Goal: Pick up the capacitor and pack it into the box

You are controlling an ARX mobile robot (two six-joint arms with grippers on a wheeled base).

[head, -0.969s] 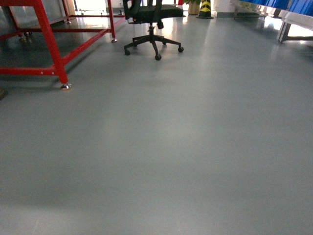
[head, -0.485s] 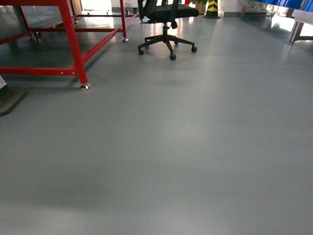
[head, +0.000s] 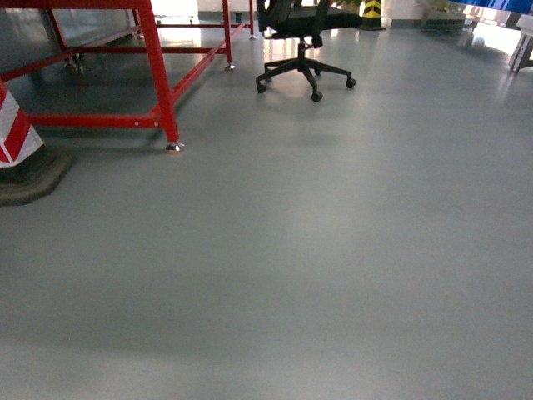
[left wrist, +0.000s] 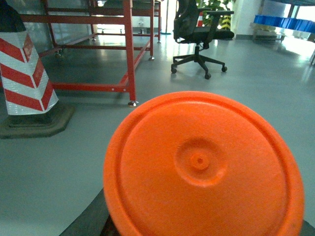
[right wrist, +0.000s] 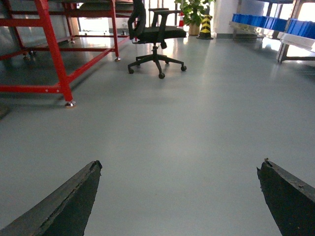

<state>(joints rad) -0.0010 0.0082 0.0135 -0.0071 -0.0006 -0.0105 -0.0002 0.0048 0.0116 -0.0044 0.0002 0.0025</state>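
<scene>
An orange round capacitor (left wrist: 199,162), seen end-on as a disc with a small centre boss, fills the lower left wrist view. It hangs above the grey floor in my left gripper, whose jaws it hides; only a dark finger (left wrist: 93,221) shows at its lower left edge. In the right wrist view my right gripper (right wrist: 179,164) stands open, its two dark fingertips far apart with only bare floor between them. Neither gripper shows in the head view. The box is out of view.
A red steel frame (head: 158,83) stands at the left with a foot on the floor. A black office chair (head: 304,50) is ahead. A red-and-white striped cone (head: 21,142) sits at the far left. Blue bins (right wrist: 261,22) line the far right.
In the head view the red frame and the chair have slid to the right, and the striped cone has come in at the left edge.
</scene>
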